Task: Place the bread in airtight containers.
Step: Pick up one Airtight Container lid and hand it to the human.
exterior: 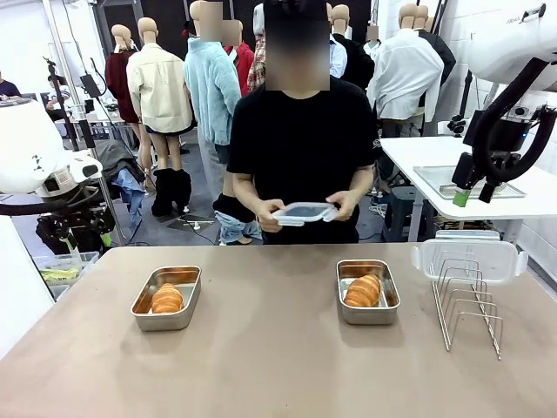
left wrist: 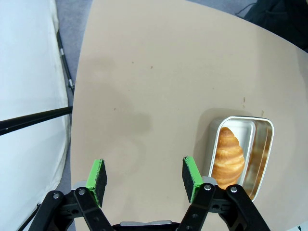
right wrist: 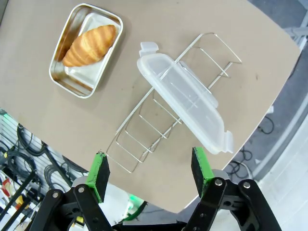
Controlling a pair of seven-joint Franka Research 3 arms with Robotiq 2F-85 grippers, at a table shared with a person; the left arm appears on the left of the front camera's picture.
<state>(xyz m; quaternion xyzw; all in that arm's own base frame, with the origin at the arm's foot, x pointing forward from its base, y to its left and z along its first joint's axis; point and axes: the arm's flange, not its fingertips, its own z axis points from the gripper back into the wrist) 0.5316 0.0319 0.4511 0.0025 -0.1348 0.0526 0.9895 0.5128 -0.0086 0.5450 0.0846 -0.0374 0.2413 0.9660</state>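
Note:
Two steel containers stand open on the tan table, each with a croissant inside. The left container (exterior: 166, 298) (left wrist: 240, 154) holds one croissant (exterior: 166, 299) (left wrist: 227, 157). The right container (exterior: 367, 291) (right wrist: 86, 49) holds the other croissant (exterior: 363, 291) (right wrist: 89, 44). A person at the far side holds a clear lid (exterior: 305, 212) in both hands above the table edge. A second clear lid (exterior: 470, 259) (right wrist: 185, 101) leans on the wire rack (exterior: 467, 301) (right wrist: 159, 120). My left gripper (left wrist: 144, 179) hovers open above bare table, left of its container. My right gripper (right wrist: 150, 169) (exterior: 474, 187) hangs open high above the rack.
The wire rack stands at the table's right end, close to the edge. Beyond the table's right side is a white table with a flat metal tray (exterior: 466, 181). Bare table lies between the two containers and along the near side.

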